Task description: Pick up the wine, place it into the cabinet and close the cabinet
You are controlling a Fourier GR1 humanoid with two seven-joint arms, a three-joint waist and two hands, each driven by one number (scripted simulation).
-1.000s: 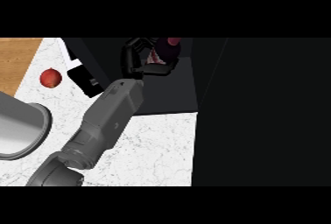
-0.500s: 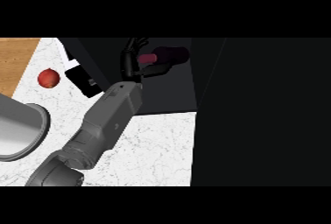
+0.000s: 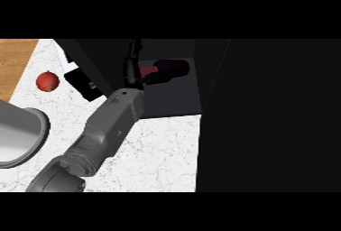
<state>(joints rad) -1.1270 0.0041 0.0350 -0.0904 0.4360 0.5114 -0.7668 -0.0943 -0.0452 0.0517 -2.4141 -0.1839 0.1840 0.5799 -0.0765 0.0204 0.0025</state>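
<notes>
A dark red wine bottle (image 3: 170, 69) lies on its side inside the dark open cabinet (image 3: 170, 101), neck towards the left. My left hand (image 3: 133, 67) is at the neck end, its black fingers and thumb open, the bottle released. The grey forearm runs up to it from the lower left. Much of the hand shows edge-on against the dark cabinet, so its exact pose is hard to make out. My right hand shows nowhere.
A red apple (image 3: 47, 81) lies on the white marble counter (image 3: 153, 153) at the left. A big grey round vessel (image 3: 16, 135) stands at the left edge, a wooden board (image 3: 16, 58) at the top left. A wide dark panel (image 3: 266, 113) fills the right side.
The bottle went from tilted in the hand to lying on its side, and hand and bottle together have shifted a little lower in the view, inside the cabinet.
</notes>
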